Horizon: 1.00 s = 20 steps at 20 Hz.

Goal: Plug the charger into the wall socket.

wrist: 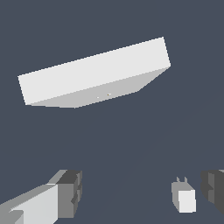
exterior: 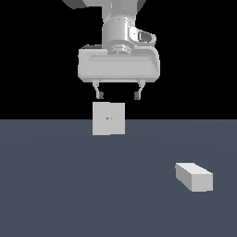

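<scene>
Lying nearest the exterior camera, toward that view's right, the charger (exterior: 194, 176) is sitting alone on the table (exterior: 69, 194). Hanging wide and empty in front of the wall socket (exterior: 108, 118), the tool (exterior: 117, 95) is keeping clear of that panel while descending.

Flat slate-grey floor (exterior: 69, 185) spreads beneath gripper, plain, unmarked. Behind gripper, solid black backdrop (exterior: 28, 55); wall or void, hard to tell. Straight horizon line. Light even, soft, barely any shadows.

One charger (exterior: 194, 177), one wall socket (exterior: 108, 118), one gripper (exterior: 117, 95).
</scene>
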Available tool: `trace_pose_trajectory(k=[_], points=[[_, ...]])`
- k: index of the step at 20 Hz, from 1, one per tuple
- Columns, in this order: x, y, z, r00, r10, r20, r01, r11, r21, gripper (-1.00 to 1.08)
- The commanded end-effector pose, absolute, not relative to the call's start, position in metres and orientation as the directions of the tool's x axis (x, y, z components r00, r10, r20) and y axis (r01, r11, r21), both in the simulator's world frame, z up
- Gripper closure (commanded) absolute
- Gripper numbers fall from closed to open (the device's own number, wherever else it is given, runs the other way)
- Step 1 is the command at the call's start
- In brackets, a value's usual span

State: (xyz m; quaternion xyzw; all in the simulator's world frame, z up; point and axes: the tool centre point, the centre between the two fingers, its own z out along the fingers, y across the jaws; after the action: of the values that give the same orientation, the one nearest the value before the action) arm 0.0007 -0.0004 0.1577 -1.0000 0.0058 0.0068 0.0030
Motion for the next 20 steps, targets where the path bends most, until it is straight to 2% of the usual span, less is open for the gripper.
trace_pose_trajectory(k=[1,11,20], points=[[0.001,0.000,0.158,1.000,-0.012,-0.014,-0.012,-1.000,-0.006,-0.92],[-0.015,-0.013,0.147,1.000,-0.003,-0.010,-0.003,-1.000,-0.005,-0.92],[-0.059,-0.052,0.113,1.000,0.021,0.002,0.021,-1.000,-0.003,-0.92]])
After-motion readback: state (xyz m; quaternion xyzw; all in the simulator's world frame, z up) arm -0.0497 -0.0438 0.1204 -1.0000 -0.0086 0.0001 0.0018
